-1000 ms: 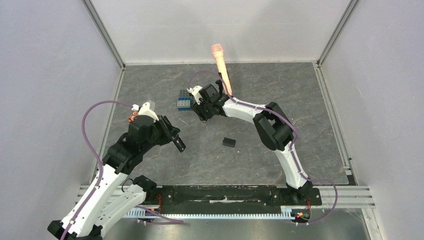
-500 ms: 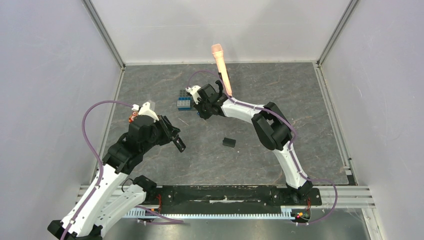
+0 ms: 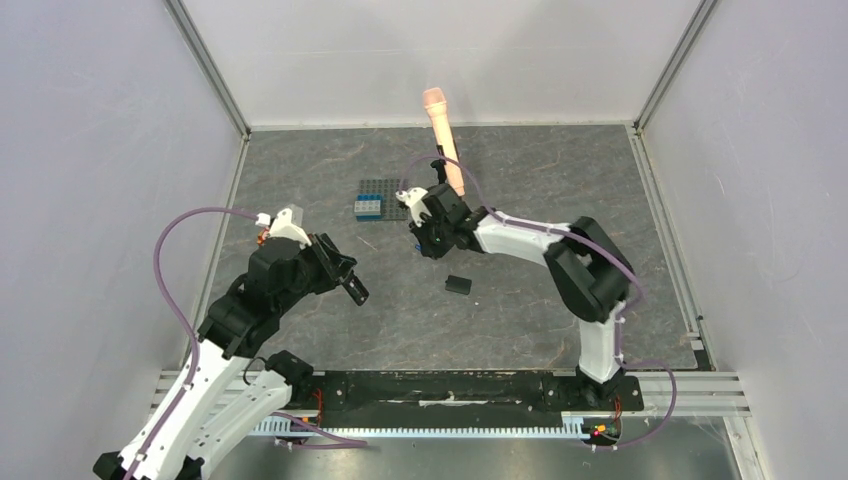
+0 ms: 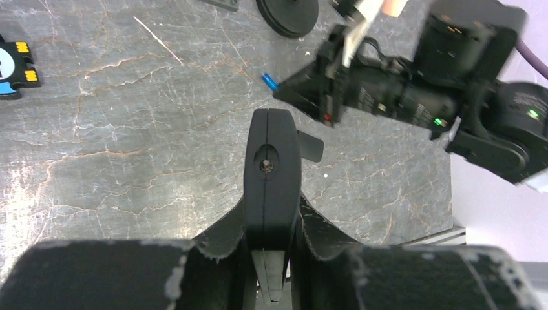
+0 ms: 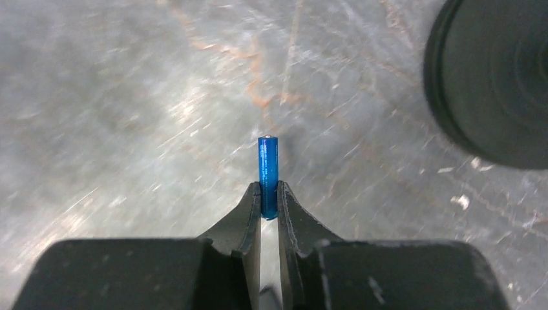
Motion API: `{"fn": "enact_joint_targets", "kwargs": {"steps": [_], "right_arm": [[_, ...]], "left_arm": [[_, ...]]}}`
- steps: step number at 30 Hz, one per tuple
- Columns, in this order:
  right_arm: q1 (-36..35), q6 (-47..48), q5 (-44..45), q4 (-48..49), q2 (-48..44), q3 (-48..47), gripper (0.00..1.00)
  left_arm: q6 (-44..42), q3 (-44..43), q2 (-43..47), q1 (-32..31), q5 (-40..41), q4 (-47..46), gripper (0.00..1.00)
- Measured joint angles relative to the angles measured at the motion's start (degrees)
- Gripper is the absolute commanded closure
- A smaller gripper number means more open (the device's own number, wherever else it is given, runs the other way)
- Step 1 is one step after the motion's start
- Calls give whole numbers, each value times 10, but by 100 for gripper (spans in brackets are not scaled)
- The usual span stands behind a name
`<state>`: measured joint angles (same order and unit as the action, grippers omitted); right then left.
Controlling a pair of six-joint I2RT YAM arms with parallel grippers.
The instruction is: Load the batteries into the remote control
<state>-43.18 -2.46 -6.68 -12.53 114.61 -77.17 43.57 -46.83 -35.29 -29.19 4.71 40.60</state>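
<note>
Table (image 3: 520, 330) fills mid-frame. My L gripper (image 4: 274, 216) is clamped on the remote (image 4: 274, 161), seen end-on at centre of the left wrist view. R gripper (image 5: 269, 197) pinches one blue battery (image 5: 267, 165) at its lower end only, centre frame. Risk: w/ so shallow a grip it could pivot or drop if it bumps the remote's edge.

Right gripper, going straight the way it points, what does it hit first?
Probably the bare table: the right gripper, shut on the blue battery, points at open surface, with the round black base off to one side. Depth unclear.
</note>
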Motion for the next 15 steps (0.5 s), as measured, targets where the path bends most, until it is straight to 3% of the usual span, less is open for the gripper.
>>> {"fn": "enact_joint_targets", "kwargs": {"steps": [10, 15], "right_arm": [[-38, 3, -130, 48, -267, 109, 93], [-83, 7, -180, 61, -368, 139, 88]], "left_arm": [[-3, -20, 48, 2, 17, 10, 98], [-8, -23, 45, 2, -23, -12, 98]]}}
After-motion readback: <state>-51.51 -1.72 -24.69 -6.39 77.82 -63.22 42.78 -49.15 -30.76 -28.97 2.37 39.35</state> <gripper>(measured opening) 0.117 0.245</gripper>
